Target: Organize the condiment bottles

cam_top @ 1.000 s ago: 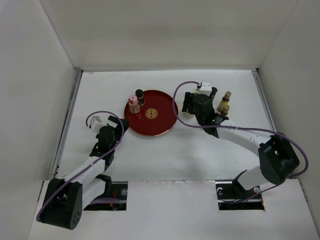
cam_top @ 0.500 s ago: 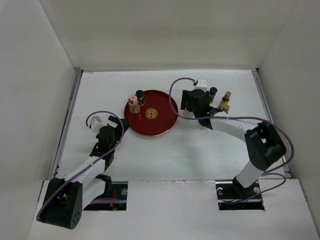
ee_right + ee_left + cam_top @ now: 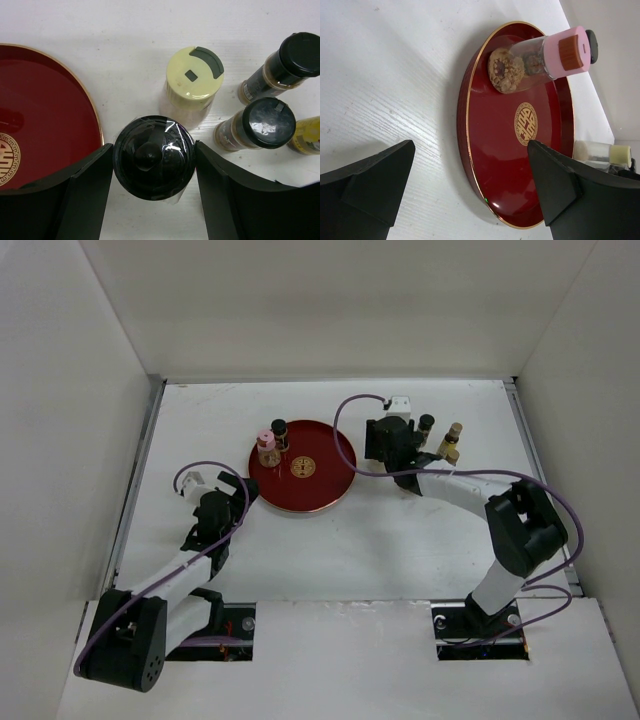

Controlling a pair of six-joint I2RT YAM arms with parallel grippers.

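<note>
My right gripper (image 3: 154,150) is part open around a black-capped bottle (image 3: 153,165) that stands on the table just right of the red tray (image 3: 45,110); both fingers touch its cap. Beside it stand a cream-capped bottle (image 3: 192,80), two black-capped brown bottles (image 3: 280,62) (image 3: 255,125) and a yellow one (image 3: 305,135). On the tray's far left part (image 3: 325,485) stand a pink-capped jar (image 3: 266,447) and a black-capped bottle (image 3: 280,430). My left gripper (image 3: 470,147) is open at the tray's near left rim, holding nothing. From above, the right gripper (image 3: 388,436) hides its bottle.
White walls enclose the table on three sides. The right arm's cable loops over the tray's right edge (image 3: 350,455). The tray's gold emblem (image 3: 526,124) marks its bare middle.
The right gripper has shifted left and away from me, toward the tray, and its jaws have come in against the black-capped bottle. The left arm has not moved.
</note>
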